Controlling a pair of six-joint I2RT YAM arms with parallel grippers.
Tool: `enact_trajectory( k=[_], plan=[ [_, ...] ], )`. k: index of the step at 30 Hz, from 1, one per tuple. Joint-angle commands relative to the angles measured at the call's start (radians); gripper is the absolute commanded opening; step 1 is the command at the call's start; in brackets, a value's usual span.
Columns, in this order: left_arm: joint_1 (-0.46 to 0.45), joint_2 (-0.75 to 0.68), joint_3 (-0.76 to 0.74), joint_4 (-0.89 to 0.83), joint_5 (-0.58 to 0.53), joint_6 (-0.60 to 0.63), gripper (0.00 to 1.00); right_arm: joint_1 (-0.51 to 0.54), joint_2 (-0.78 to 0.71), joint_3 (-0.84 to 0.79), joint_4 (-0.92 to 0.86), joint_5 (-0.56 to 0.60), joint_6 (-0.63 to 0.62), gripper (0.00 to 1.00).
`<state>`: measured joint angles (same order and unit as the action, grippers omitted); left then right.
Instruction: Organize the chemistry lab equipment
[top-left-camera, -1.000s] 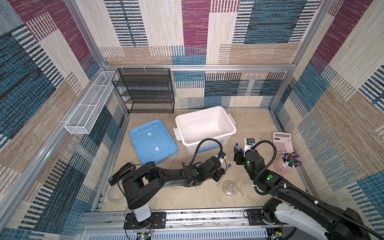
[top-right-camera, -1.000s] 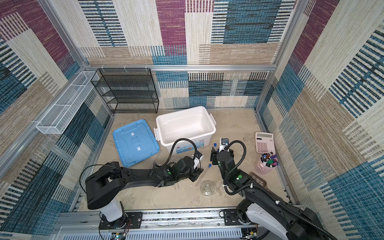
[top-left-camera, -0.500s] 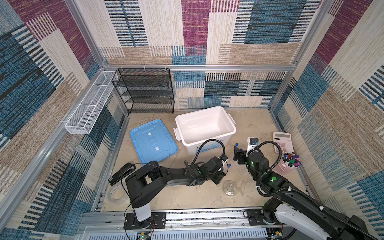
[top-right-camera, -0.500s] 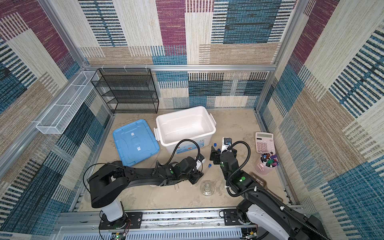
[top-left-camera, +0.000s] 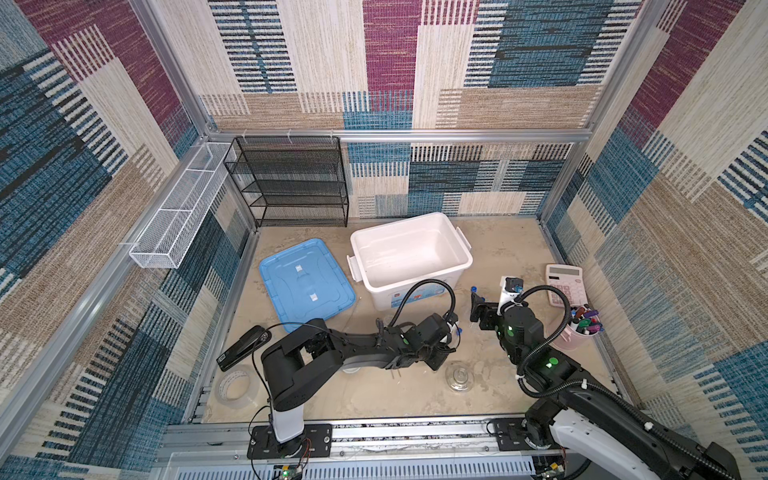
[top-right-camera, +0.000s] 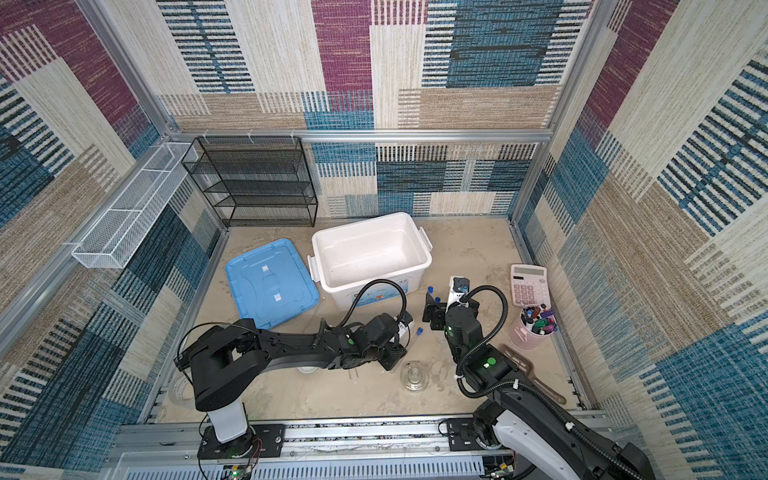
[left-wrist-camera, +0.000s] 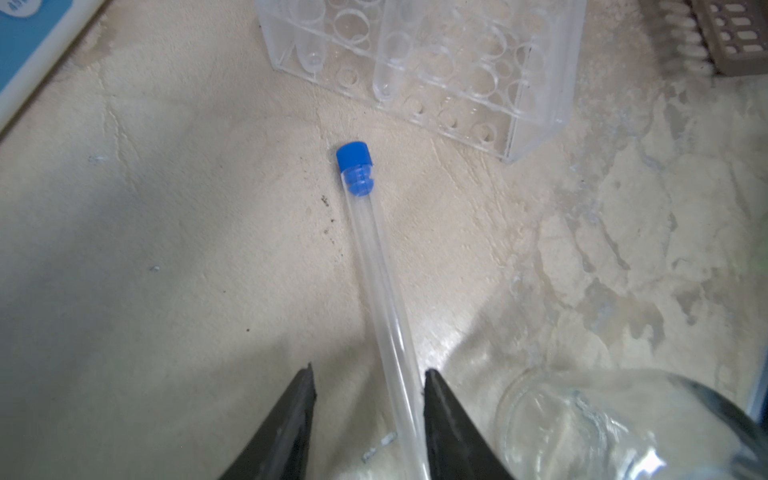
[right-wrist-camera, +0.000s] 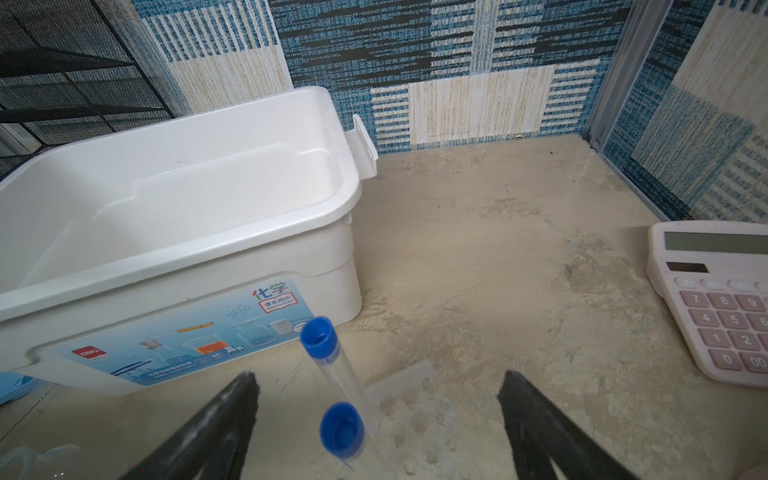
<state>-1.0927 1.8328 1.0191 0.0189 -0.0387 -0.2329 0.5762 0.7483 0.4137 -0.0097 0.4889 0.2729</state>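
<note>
A clear blue-capped tube (left-wrist-camera: 374, 266) lies flat on the table. My left gripper (left-wrist-camera: 369, 369) is open around its lower end; one finger (left-wrist-camera: 440, 407) touches the tube and the other stands apart. In both top views this gripper (top-left-camera: 441, 356) is low over the table, with the tube's cap (top-right-camera: 419, 331) just beyond it. My right gripper (right-wrist-camera: 379, 376) is wide open and holds nothing. It hovers over the clear welled tray (right-wrist-camera: 411, 407), where two blue-capped tubes (right-wrist-camera: 318, 338) stand upright. A small clear glass flask (top-left-camera: 459, 376) sits close to the left gripper.
The open white bin (top-left-camera: 467, 259) stands behind both grippers, with its blue lid (top-left-camera: 307, 282) to the left. A pink calculator (top-left-camera: 565, 284) and a pink cup of markers (top-left-camera: 582, 328) sit by the right wall. A brown brush (top-right-camera: 532, 370), a tape roll (top-left-camera: 235, 384) and a black shelf (top-left-camera: 291, 183) are also in view.
The right jaws have opened wider and that gripper has drawn slightly back from the standing tubes. The left gripper has come down toward the table and its jaws have narrowed around the lying tube.
</note>
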Motion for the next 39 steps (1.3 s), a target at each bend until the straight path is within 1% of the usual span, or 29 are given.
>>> enact_trajectory(
  k=[1,11,14,19,25,33,39],
  plan=[
    [0.000,0.009,0.018,-0.033,0.014,0.014,0.44,-0.010,-0.007,-0.002,0.009,-0.023,0.016,0.93],
    [0.001,0.029,0.036,-0.059,0.034,0.015,0.43,-0.026,-0.024,-0.009,-0.010,-0.044,0.042,0.93],
    [0.000,0.039,0.045,-0.072,0.028,0.014,0.41,-0.033,-0.032,-0.010,-0.013,-0.047,0.047,0.93],
    [0.000,0.049,0.063,-0.116,-0.016,0.003,0.36,-0.042,-0.033,-0.010,-0.015,-0.058,0.052,0.93],
    [0.000,0.052,0.071,-0.137,-0.046,-0.003,0.35,-0.048,-0.025,-0.008,-0.015,-0.066,0.060,0.93],
    [0.000,0.071,0.093,-0.177,-0.060,-0.008,0.30,-0.052,-0.019,-0.007,-0.025,-0.065,0.072,0.93],
    [0.000,0.074,0.093,-0.183,-0.063,-0.009,0.25,-0.054,-0.021,-0.009,-0.024,-0.065,0.078,0.94]
  ],
)
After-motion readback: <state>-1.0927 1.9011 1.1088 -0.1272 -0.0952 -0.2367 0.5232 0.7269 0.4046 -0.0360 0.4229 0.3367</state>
